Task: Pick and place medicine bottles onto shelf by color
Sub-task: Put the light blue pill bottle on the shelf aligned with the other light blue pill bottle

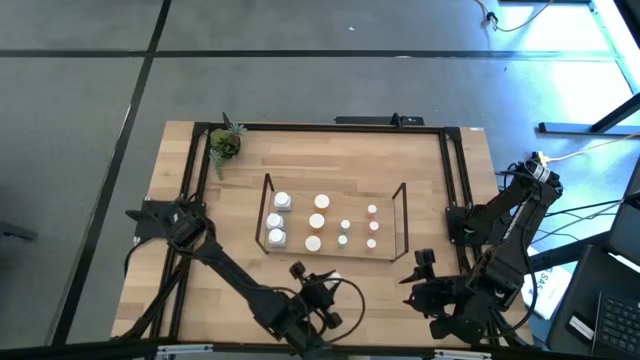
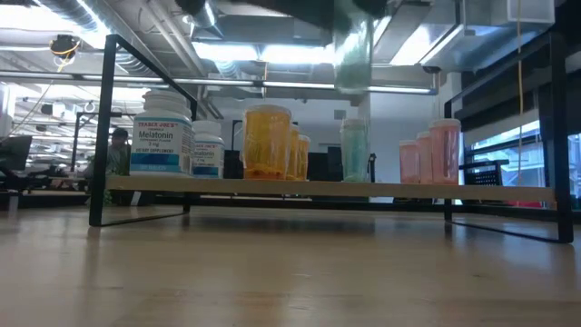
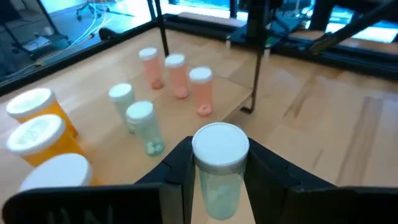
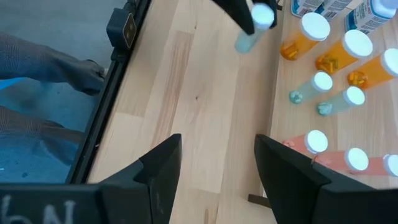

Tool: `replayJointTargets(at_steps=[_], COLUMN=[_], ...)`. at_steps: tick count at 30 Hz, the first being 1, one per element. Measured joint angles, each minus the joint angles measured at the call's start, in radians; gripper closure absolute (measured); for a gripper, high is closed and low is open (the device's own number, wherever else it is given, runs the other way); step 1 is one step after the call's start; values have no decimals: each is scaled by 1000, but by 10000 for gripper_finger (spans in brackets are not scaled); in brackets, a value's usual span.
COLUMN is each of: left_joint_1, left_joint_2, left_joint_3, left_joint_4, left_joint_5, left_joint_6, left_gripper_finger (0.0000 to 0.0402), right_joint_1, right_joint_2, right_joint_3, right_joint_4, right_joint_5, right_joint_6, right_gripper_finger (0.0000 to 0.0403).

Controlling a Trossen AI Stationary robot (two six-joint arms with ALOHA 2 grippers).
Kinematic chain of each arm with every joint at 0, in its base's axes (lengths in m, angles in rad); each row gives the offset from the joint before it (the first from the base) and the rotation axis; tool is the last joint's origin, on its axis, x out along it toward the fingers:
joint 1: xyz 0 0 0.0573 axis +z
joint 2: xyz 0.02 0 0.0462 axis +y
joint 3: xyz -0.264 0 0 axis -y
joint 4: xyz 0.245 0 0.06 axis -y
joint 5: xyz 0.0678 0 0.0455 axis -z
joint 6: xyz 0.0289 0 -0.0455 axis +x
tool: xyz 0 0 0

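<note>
Currently pinched teal bottle [image 3: 219, 167] in left gripper [image 3: 217, 177], raised; best lowered upright beside teal pair [image 3: 142, 124] ahead on shelf [image 1: 402, 205]. Right gripper [image 4: 217, 165] spread, idle.

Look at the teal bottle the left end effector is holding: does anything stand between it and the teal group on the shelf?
Nothing visible does. The left end effector holds the teal bottle raised in front of the shelf. Open wood lies between it and the two teal bottles, which stand between the orange bottles and pink bottles.
</note>
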Motion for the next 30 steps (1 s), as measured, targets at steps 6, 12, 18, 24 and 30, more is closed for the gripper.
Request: replayJointTargets(at_steps=[6,12,18,24,30], left_joint_1=[39,81,117,135,136], left_joint_2=[30,57,54,54,54], left_joint_3=[-1,-2,-11,-11,-56], left_joint_4=[-6,-13,-6,-9,-3], left_joint_5=[5,-2,-7,25,27], left_joint_6=[5,24,26,9,-42], left_gripper_finger=[304,304,304,304,304], right_joint_1=[0,0,0,0,0], right_joint_2=[0,0,0,0,0], right_joint_3=[0,0,0,0,0], right_joint_4=[1,0,-1,-1,-2], right_joint_5=[26,27,27,27,25], right_joint_6=[-1,-2,-2,-2,-2], right_gripper_finger=[199,198,199,199,199])
